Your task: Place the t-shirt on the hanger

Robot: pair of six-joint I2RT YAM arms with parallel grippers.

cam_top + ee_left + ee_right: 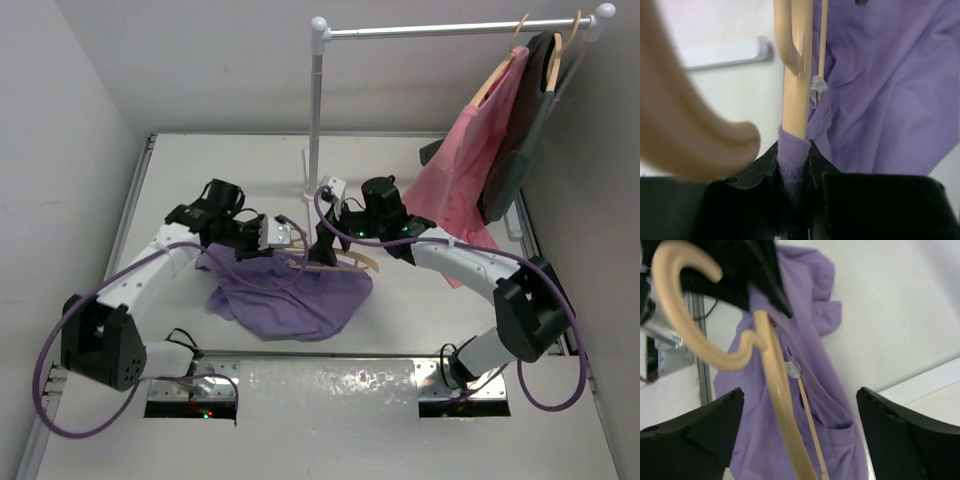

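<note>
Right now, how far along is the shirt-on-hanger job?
Started: one arm of the hanger looks threaded into the neck of the t-shirt, by the label. In hand: the left gripper pinches collar cloth against that arm; the right gripper is open, empty. Left: the shirt lies bunched on the table, not spread over both arms.

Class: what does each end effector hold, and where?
Left end effector: lavender cloth t-shirt's ribbed edge over tan wooden hanger's arm. Right end effector: nothing.

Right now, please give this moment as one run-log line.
left pincer: shut on t-shirt and hanger arm | right pincer: open, facing hanger | t-shirt: mostly heaped on table
</note>
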